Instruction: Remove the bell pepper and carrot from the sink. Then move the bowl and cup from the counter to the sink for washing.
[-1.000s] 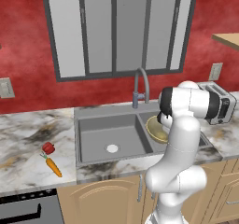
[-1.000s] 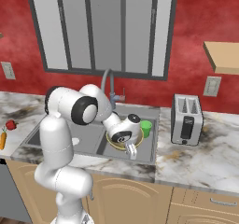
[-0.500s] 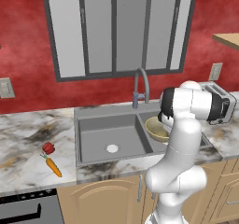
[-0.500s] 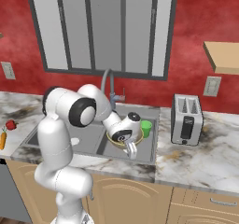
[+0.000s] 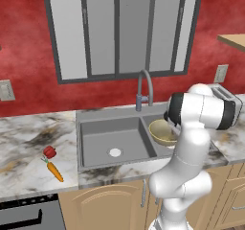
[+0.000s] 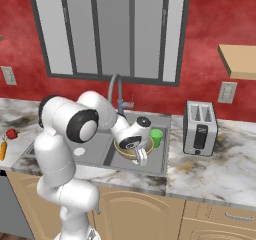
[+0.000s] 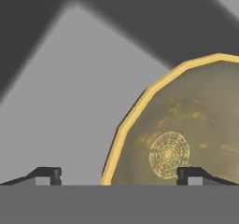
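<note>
You are working over the sink (image 6: 95, 146), at its basin farther from the pepper (image 5: 49, 152) and carrot (image 5: 55, 171), which are lying on the counter left of the sink. The bowl (image 6: 131, 149) is sitting in that basin, the green cup (image 6: 156, 137) just beside it. Your claw (image 7: 119, 175) is standing spread, straddling the bowl's rim and gripping nothing; lift straight up so you are not tipping it.

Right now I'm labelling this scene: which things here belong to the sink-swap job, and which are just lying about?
Job things:
bell pepper
carrot
bowl
cup
sink
counter
end effector

Lying about:
toaster
faucet
wall outlet
window
</note>
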Robot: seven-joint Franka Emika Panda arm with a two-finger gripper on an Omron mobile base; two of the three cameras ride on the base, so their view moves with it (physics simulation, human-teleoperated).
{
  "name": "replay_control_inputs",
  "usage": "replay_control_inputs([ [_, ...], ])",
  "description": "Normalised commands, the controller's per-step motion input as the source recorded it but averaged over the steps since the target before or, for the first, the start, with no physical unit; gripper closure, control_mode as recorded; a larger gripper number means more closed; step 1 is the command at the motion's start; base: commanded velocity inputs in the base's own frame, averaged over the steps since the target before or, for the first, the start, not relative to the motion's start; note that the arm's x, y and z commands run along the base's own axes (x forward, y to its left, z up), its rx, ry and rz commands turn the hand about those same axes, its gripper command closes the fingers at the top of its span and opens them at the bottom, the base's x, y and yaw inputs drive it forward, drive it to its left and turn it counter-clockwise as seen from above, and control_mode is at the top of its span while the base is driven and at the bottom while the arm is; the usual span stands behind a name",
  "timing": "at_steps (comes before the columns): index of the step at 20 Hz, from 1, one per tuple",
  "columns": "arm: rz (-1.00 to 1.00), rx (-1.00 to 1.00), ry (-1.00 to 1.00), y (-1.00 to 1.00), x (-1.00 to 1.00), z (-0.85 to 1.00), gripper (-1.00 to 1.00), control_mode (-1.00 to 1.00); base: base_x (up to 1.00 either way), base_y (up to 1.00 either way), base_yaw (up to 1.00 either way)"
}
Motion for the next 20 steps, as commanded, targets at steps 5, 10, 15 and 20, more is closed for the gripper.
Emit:
replay_control_inputs([
  [5, 0.00, 0.00, -0.07, 0.00, -0.14, 0.30, -1.00, -1.00, 0.00, 0.00, 0.00],
  [10, 0.00, 0.00, -0.04, 0.00, -0.14, 0.31, -1.00, -1.00, 0.00, 0.00, 0.00],
  [15, 0.00, 0.00, 0.00, 0.01, -0.13, 0.36, -1.00, -1.00, 0.00, 0.00, 0.00],
  [20, -0.02, 0.00, 0.00, 0.07, -0.09, 0.37, -1.00, -1.00, 0.00, 0.00, 0.00],
])
